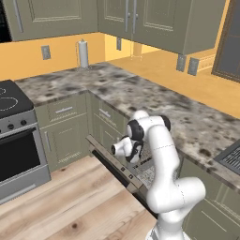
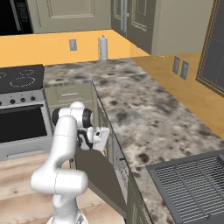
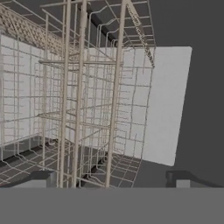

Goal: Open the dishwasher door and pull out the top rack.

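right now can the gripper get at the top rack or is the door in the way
Probably yes. The dishwasher door is folded partway down, so it no longer blocks the opening. The gripper already faces the top rack up close, jaws spread, nothing between them and the wires.

The white arm folds over at its dark elbow, forearm angled down; the end effector (image 3: 112, 177) hangs below the wrist, its two dark fingertips (image 3: 41, 177) spread well apart.
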Robot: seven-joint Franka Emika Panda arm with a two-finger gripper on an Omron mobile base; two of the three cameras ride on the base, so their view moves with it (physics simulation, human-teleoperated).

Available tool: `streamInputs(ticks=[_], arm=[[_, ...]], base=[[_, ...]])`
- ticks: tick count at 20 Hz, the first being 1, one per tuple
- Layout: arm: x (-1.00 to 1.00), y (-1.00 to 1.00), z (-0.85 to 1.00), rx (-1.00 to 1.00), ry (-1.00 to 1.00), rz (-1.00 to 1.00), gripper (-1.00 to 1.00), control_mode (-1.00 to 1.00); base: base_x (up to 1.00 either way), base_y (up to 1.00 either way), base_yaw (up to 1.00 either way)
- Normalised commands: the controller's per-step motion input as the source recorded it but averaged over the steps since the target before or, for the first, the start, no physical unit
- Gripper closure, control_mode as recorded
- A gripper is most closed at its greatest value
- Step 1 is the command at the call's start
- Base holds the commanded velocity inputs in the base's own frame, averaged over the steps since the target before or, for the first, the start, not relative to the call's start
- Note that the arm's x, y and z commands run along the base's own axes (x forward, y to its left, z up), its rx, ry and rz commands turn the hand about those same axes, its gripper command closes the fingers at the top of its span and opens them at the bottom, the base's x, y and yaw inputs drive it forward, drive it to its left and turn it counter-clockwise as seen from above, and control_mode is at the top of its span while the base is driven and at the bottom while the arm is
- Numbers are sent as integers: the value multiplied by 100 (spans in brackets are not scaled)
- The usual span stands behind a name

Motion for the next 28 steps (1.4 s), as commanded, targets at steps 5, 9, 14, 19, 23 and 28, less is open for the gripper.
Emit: streamInputs(ticks=[5,9,14,19,23,28], arm=[[4,-12,-1,-4,-8,0,-100,-100],[10,-17,-4,0,-1,0,-100,-100],[12,-14,-4,0,0,0,-100,-100],[11,-10,-6,0,0,0,-100,-100],[12,-8,-11,0,0,0,-100,-100],[13,-9,-16,0,0,0,-100,-100]], base=[[0,0,0],[0,0,0],[0,0,0],[0,0,0],[0,0,0],[0,0,0]])
